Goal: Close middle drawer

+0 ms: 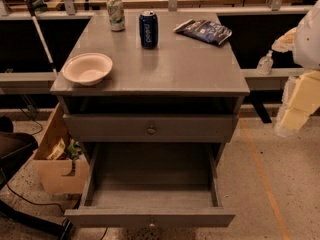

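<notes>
The grey cabinet [150, 69] stands in the middle of the camera view. The middle drawer [150, 217] is pulled far out toward me. Its empty inside [150, 176] is in full view, and its small knob [151, 225] sits at the bottom edge. Above it is the taller-fronted drawer [110, 126] with a brighter knob [151, 130]. The lowest drawer is hidden under the open one. My gripper [295, 109] shows as cream-coloured parts at the right edge, beside the cabinet's right side at about top-drawer height. It is apart from the cabinet and well above the open drawer's front.
On the cabinet top are a white bowl [87, 68], a green can [116, 13], a blue can [148, 29] and a dark snack bag [204, 31]. A cardboard box [55, 156] with items stands on the floor at left, next to dark chair legs [20, 184]. A small bottle [265, 63] stands on a ledge at right.
</notes>
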Tool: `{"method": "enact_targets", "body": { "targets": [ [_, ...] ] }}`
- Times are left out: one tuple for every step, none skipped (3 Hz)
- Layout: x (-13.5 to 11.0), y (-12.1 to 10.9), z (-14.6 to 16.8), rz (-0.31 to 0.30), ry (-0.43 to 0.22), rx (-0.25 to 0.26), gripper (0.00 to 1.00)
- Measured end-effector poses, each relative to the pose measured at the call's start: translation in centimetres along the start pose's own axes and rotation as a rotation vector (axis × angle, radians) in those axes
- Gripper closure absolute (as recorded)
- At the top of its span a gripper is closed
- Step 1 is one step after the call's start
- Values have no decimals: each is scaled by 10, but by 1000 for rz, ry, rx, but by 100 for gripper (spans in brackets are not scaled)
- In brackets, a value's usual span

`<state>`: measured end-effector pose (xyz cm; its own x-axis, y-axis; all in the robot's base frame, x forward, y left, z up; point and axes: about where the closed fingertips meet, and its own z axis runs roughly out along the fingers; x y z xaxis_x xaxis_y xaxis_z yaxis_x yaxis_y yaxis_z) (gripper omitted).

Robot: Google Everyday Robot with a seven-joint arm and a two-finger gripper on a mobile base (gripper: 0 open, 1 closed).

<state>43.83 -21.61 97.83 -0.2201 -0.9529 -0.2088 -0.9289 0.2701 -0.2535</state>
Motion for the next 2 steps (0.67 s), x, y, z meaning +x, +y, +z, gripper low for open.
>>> {"method": "enact_targets", "body": {
  "targets": [
    [0,0,0,0,0,0,0],
    [6,7,37,18,-6,-23,0]
  ]
}}
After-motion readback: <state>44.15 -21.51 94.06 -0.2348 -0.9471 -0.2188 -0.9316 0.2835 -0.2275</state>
